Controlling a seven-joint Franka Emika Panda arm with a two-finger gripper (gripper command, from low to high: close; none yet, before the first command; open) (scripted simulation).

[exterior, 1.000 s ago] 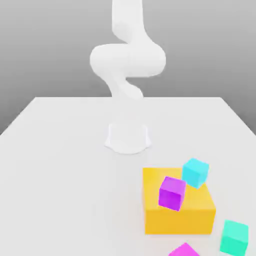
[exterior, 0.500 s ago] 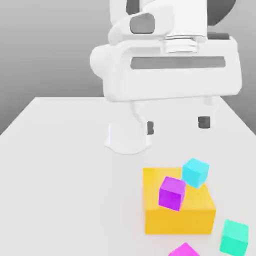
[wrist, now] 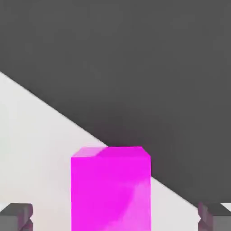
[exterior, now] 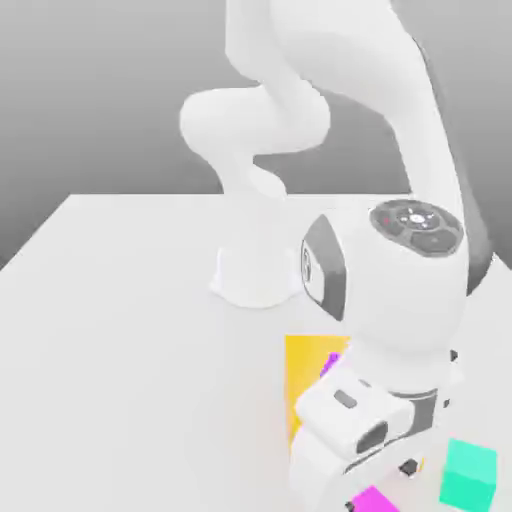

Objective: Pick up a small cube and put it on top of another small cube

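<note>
- We see the tool (exterior: 379,487) opened wide, holding nothing.
- The pink cube (wrist: 111,194) lies between its two fingers, with free space on both sides; in the exterior view, it is at the bottom edge, right of centre.
- We judge that closing comes soon.

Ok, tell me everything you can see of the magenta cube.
The magenta cube is small, bright and plain, with flat faces and a smooth, matte look. It sits between the gripper's open fingers, with a gap on either side, touching neither. In the exterior view it is at the bottom edge, partly cut off.
</note>
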